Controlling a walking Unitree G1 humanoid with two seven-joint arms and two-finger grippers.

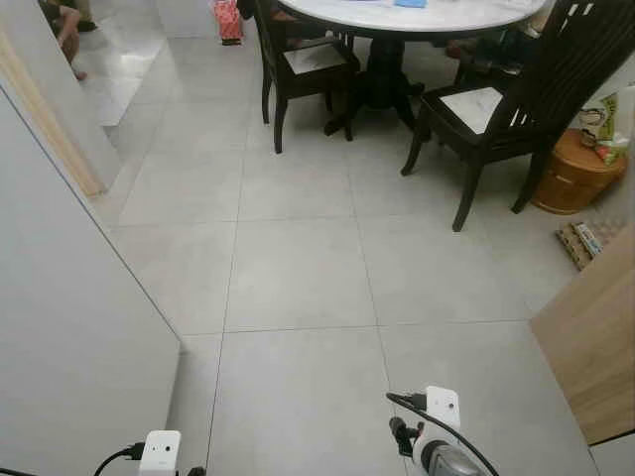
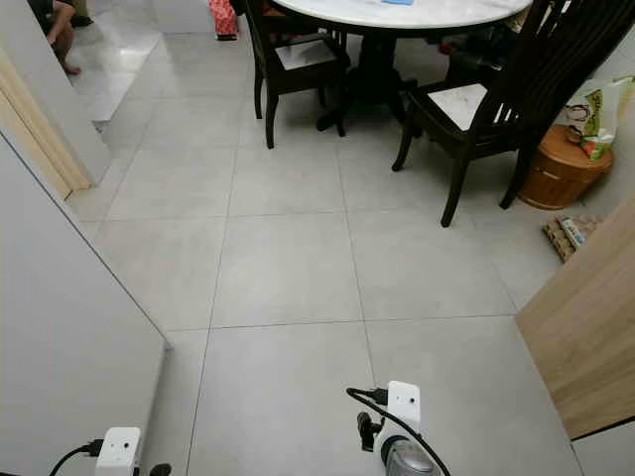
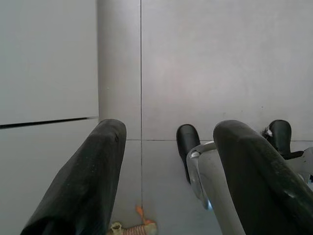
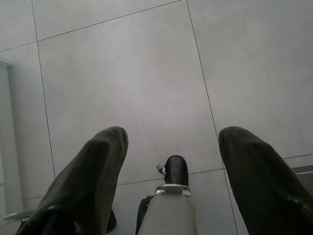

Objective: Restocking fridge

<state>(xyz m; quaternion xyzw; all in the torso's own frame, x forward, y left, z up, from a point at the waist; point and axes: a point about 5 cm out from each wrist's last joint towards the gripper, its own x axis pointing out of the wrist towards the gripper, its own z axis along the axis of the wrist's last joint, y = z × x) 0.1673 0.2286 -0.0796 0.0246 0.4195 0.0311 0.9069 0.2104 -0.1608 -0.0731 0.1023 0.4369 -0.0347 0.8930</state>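
You had a wide bare tile floor (image 1: 298, 268) ahead. A grey wall (image 1: 69, 327) closed in your left, a wooden panel (image 1: 595, 337) your right. Farther on, dark chairs (image 1: 496, 109) (legs spread out) and a round table (image 1: 397, 15) blocked the way.

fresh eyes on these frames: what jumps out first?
The round white marble-topped dining table with dark wooden chairs stands far ahead across the grey tiled floor. A flat grey appliance wall fills the robot's left, a light wooden panel its right, and a round wooden stool with snack bags sits beyond the chairs. Both the left gripper and right gripper hang open over the floor, holding nothing.
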